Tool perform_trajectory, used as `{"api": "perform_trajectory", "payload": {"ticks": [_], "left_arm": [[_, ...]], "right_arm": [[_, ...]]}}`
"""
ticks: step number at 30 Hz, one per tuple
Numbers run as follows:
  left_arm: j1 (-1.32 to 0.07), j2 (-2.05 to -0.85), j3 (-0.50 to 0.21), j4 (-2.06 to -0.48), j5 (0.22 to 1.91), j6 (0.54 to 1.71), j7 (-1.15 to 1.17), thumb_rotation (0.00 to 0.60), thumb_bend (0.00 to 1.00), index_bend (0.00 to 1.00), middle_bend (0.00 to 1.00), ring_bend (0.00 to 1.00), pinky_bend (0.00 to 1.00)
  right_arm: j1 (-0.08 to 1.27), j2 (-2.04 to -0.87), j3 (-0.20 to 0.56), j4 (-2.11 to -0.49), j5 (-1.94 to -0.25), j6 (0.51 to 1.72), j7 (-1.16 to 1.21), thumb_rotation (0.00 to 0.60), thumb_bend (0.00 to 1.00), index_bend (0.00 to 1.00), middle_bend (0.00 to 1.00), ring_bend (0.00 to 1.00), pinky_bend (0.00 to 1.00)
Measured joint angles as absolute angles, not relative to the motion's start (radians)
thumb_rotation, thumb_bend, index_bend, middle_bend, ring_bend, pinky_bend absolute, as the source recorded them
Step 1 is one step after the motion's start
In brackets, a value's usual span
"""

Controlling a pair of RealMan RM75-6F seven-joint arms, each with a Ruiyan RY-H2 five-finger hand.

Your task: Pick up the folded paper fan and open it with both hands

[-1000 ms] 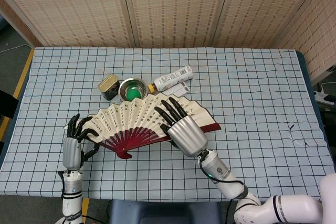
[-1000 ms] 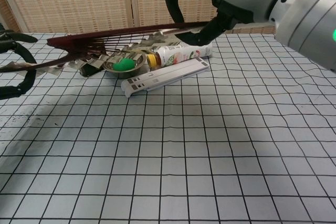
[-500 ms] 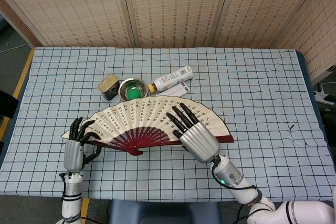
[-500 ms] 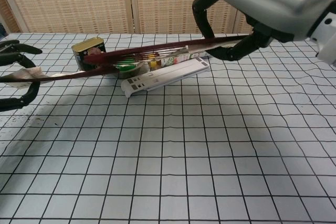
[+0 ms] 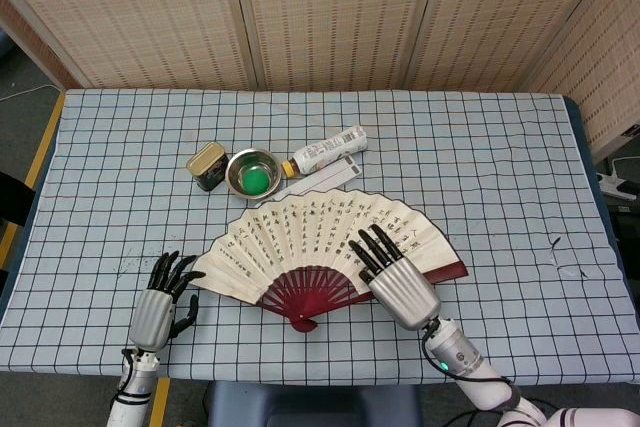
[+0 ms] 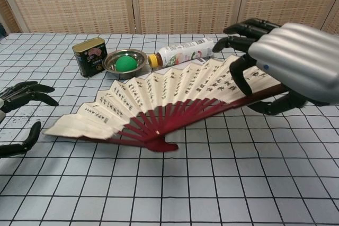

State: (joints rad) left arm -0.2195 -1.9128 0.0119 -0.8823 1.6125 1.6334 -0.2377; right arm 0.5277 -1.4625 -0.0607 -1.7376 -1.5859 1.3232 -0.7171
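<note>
Head view has the paper fan point(image 5: 325, 247) spread wide open above the checked tablecloth point(image 5: 500, 167), pivot end toward me and the printed leaf arching toward the far side. My right hand point(image 5: 398, 282) is on the fan's right end; in the chest view its fingers point(image 6: 241, 29) curl over the top of the leaf while the thumb tucks in under the dark red outer rib, so I've got that end pinched. My left hand point(image 5: 160, 302) sits just off the fan's left tip, fingers spread, holding nothing, and the chest view shows a gap between it and the paper.

Just past the fan's far edge there's a small metal bowl point(image 5: 251, 171) with a green ball point(image 5: 256, 179) in it, a little tin point(image 5: 206, 165) to the bowl's left, and a bottle point(image 5: 326, 151) lying on its side to the bowl's right.
</note>
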Motion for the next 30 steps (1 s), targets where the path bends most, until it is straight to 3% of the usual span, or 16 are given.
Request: {"api": "perform_trajectory", "payload": {"ticks": [3, 5, 8, 9, 11, 16, 20, 25, 30], "left_arm": [[-0.216, -1.906, 0.017, -0.864, 1.61, 1.604, -0.235, 0.6, 0.57, 0.19, 0.07, 0.0, 0.03], [-0.213, -1.898, 0.022, -0.854, 1.608, 1.588, -0.24, 0.6, 0.56, 0.17, 0.05, 0.0, 0.03], [-0.212, -1.881, 0.019, -0.865, 1.606, 1.589, -0.252, 0.6, 0.55, 0.14, 0.04, 0.0, 0.03], [-0.211, -1.876, 0.017, -0.873, 1.605, 1.591, -0.257, 0.6, 0.55, 0.13, 0.04, 0.0, 0.03], [-0.211, -1.857, 0.014, -0.902, 1.602, 1.59, -0.273, 0.6, 0.52, 0.08, 0.02, 0.0, 0.03], [-0.218, -1.746, 0.037, -1.054, 1.61, 1.553, -0.389, 0.6, 0.45, 0.0, 0.0, 0.0, 0.03], [-0.231, -1.582, 0.071, -1.237, 1.625, 1.512, -0.523, 0.6, 0.45, 0.0, 0.0, 0.0, 0.03], [-0.239, -1.369, 0.12, -1.44, 1.658, 1.49, -0.664, 0.6, 0.45, 0.0, 0.0, 0.0, 0.03], [-0.228, -1.314, 0.131, -1.485, 1.682, 1.513, -0.65, 0.6, 0.44, 0.0, 0.0, 0.0, 0.02]], "right_arm": [[0.509, -1.454, -0.078, -1.709, -1.565, 1.297, -0.726, 0.6, 0.74, 0.36, 0.09, 0.0, 0.0], [0.503, -1.447, -0.084, -1.697, -1.552, 1.273, -0.73, 0.6, 0.69, 0.24, 0.05, 0.0, 0.0], [0.5, -1.428, -0.09, -1.694, -1.534, 1.247, -0.76, 0.6, 0.49, 0.03, 0.0, 0.0, 0.0], [0.498, -1.42, -0.091, -1.697, -1.526, 1.24, -0.776, 0.6, 0.42, 0.0, 0.0, 0.0, 0.0], [0.493, -1.398, -0.096, -1.712, -1.498, 1.223, -0.823, 0.6, 0.28, 0.0, 0.0, 0.0, 0.0], [0.485, -1.305, -0.117, -1.794, -1.386, 1.153, -0.924, 0.559, 0.13, 0.0, 0.0, 0.0, 0.0], [0.49, -1.235, -0.133, -1.851, -1.291, 1.074, -0.929, 0.515, 0.1, 0.0, 0.0, 0.0, 0.0], [0.514, -1.174, -0.149, -1.878, -1.18, 0.953, -0.879, 0.508, 0.1, 0.0, 0.0, 0.0, 0.0], [0.502, -1.136, -0.152, -1.905, -1.208, 0.969, -0.784, 0.5, 0.1, 0.0, 0.0, 0.0, 0.0]]}}
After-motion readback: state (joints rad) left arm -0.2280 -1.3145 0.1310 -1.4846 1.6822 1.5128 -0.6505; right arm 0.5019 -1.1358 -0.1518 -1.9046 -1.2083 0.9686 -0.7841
